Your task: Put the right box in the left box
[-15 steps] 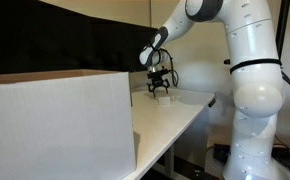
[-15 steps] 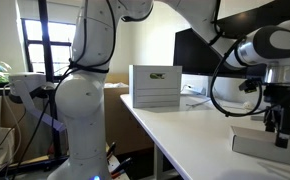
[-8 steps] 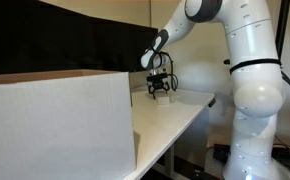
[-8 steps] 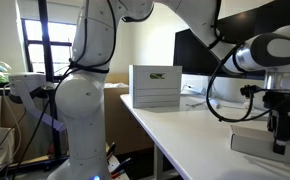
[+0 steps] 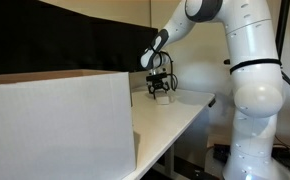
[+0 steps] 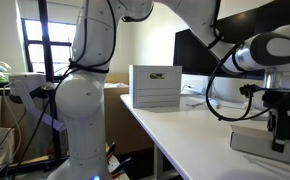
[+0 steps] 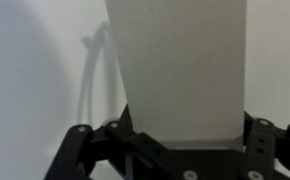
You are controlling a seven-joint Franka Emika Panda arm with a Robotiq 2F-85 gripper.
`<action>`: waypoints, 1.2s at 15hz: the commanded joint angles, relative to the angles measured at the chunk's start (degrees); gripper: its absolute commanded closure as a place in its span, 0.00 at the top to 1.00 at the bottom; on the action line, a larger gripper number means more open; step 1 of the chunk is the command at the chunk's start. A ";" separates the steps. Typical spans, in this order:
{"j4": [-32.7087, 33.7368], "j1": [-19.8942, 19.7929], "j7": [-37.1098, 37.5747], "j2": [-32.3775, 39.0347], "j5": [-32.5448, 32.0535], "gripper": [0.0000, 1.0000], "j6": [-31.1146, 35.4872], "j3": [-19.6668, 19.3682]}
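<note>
The small white box [image 5: 163, 98] rests on the white table at its far end. In an exterior view it lies low at the right edge [image 6: 257, 143]. My gripper [image 5: 160, 92] is down over it, also seen in an exterior view [image 6: 278, 138]. In the wrist view the small box [image 7: 180, 70] fills the gap between my jaws [image 7: 183, 140], and both fingers touch its sides. The large white carton with brown top edges [image 5: 55, 125] fills the near left. It also shows in an exterior view [image 6: 155, 88].
The white table [image 5: 175, 118] runs from the carton to the small box, with its edge on the arm's side. The robot base [image 5: 264, 164] stands next to the table. A dark screen [image 6: 200, 50] stands behind the carton.
My gripper came down a little over the small box between one second and half a second ago. Since then nothing has visibly moved.
</note>
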 commanded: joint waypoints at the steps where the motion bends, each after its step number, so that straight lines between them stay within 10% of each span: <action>1: -1.18 0.10 0.98 -0.47 -1.05 0.62 -0.24 -0.11; 18: -2.99 0.40 0.77 -7.79 -0.42 0.62 -4.25 0.85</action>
